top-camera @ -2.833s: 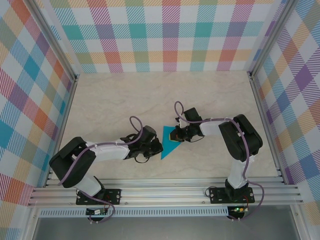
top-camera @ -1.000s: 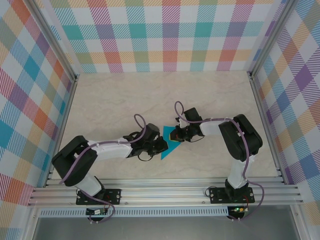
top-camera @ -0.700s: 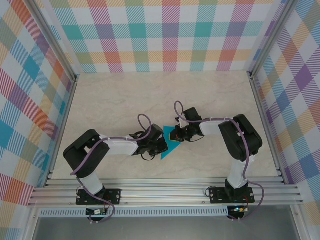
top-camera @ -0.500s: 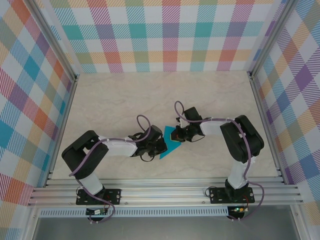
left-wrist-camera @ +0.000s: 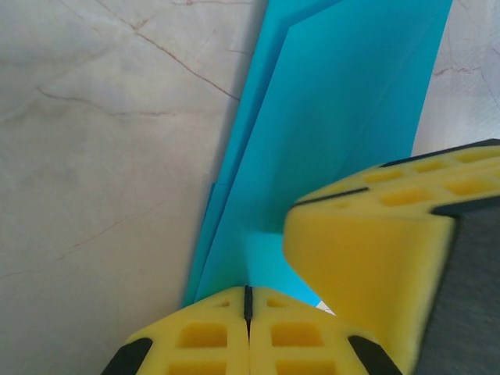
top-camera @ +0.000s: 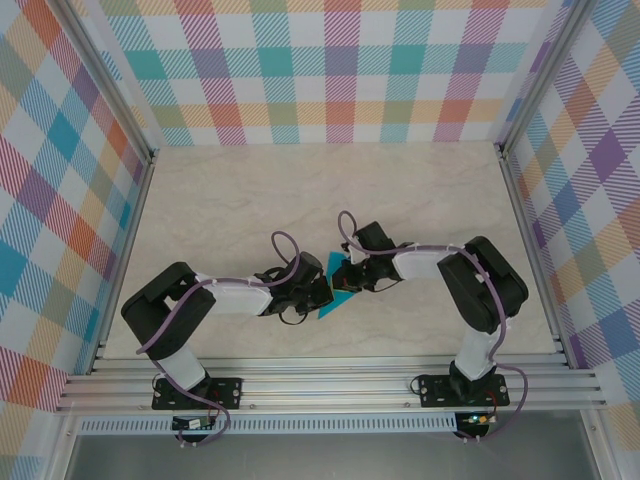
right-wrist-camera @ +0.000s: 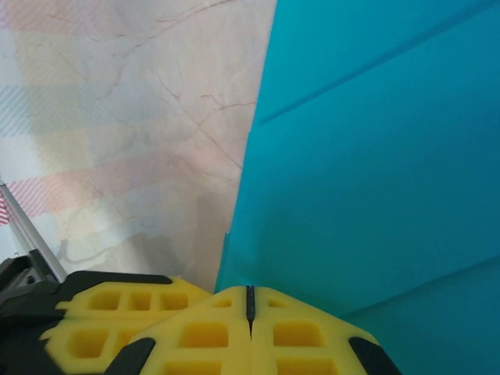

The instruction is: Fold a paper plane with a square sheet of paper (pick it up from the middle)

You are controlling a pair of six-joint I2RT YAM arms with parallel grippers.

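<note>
The teal sheet of paper [top-camera: 338,293] lies mid-table, folded into a narrow pointed wedge with straight creases. My left gripper [top-camera: 320,293] meets it from the left and my right gripper [top-camera: 346,279] from the right, fingertips almost touching. In the left wrist view the layered paper [left-wrist-camera: 344,117] runs down into my shut left gripper [left-wrist-camera: 248,295], and a right-gripper finger [left-wrist-camera: 367,258] sits close beside it. In the right wrist view the paper [right-wrist-camera: 375,156] fills the right side and its near edge ends at the seam of my shut right gripper [right-wrist-camera: 250,293]. The left gripper's fingers [right-wrist-camera: 109,316] show at bottom left.
The marble tabletop [top-camera: 250,200] stretches bare behind and beside the arms. Checkered walls close in the back and both sides, with an aluminium rail [top-camera: 330,375] along the near edge.
My left gripper is still shut at the paper's left edge. My right gripper shifted left and nearer, so the two grippers now meet and less paper shows from above.
</note>
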